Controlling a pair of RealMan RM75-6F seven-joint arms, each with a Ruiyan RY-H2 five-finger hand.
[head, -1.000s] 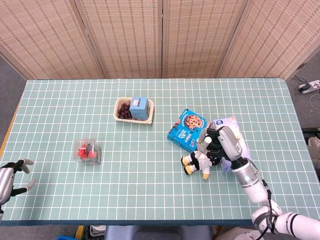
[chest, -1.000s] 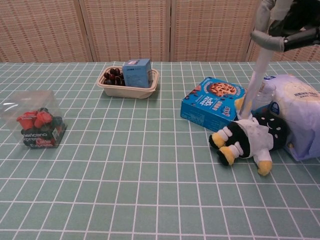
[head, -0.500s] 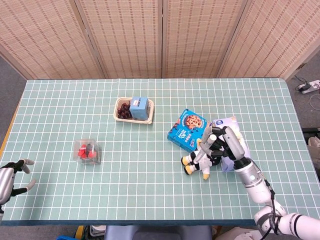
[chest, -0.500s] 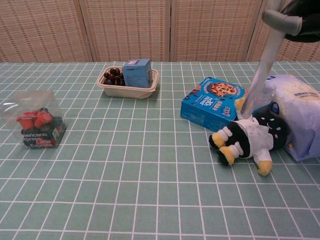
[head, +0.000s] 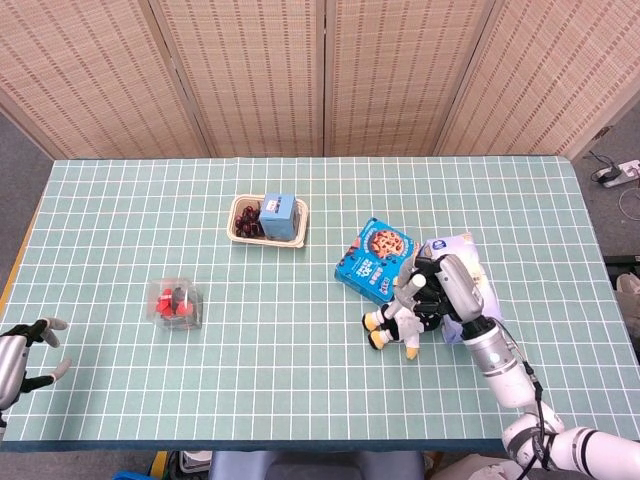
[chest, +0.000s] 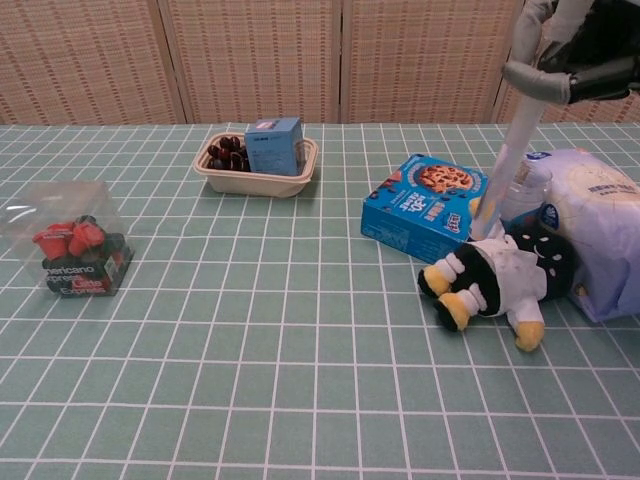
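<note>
My right hand (head: 436, 289) (chest: 575, 45) hovers well above a black-and-white penguin plush (head: 394, 322) (chest: 495, 280) that lies on its side on the green checked table. In the chest view the hand's fingers curl around a pale rod (chest: 510, 160), which reaches down to the plush. The plush lies between a blue cookie box (head: 374, 260) (chest: 425, 205) and a white-and-purple bag (head: 472, 268) (chest: 595, 220). My left hand (head: 22, 355) sits at the table's near left edge with fingers apart, holding nothing.
A beige tray (head: 239, 231) (chest: 250, 184) at the back centre holds dark fruit and a small blue carton (head: 278, 211) (chest: 275, 145). A clear packet of red items (head: 175, 304) (chest: 70, 250) stands at mid left. Wicker screens close off the far side.
My right hand rose and drifted right half a second ago, then came back down to the left, tilting the rod. The plush and the left hand have not moved.
</note>
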